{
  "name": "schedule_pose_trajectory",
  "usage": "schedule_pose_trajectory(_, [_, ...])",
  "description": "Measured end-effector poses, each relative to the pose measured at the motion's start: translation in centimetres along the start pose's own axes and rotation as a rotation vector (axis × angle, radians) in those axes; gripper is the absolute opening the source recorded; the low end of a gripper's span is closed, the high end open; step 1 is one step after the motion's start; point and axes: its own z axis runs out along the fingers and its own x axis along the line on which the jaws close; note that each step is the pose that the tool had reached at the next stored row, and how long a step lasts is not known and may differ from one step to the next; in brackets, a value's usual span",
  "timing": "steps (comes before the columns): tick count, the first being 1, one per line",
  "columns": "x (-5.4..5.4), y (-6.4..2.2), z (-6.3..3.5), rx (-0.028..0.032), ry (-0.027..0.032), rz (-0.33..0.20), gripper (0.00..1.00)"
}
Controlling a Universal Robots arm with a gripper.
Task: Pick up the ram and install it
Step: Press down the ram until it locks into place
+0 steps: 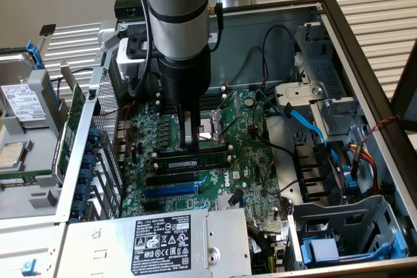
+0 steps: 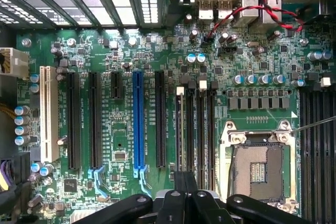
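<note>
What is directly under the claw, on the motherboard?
In the exterior view, the claw, shut, stands over the ram, which lies in a memory slot beside the CPU socket. The claw covers the ram's top edge, so contact is unclear.

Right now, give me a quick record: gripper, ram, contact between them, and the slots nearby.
gripper: shut, pointing down at the motherboard
ram: on edge on the board beside the CPU socket, apparently seated
contact: gripper directly over the ram; cannot tell whether they touch
blue expansion slot: empty
</note>
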Motion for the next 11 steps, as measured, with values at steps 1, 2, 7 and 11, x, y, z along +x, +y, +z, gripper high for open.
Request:
schedule_pose_trajectory(1, [0.0,0.0,-0.04,0.0001,-0.0001,0.0,0.1])
schedule_pose_trajectory(2, [0.0,0.0,-0.04,0.0002,-0.0002,0.0,0.1])
schedule_pose_trajectory(7, [0.0,0.0,-0.05,0.0001,0.0,0.0,0.1])
schedule_pose_trajectory(11, [0.0,0.0,-0.05,0.0001,0.0,0.0,0.1])
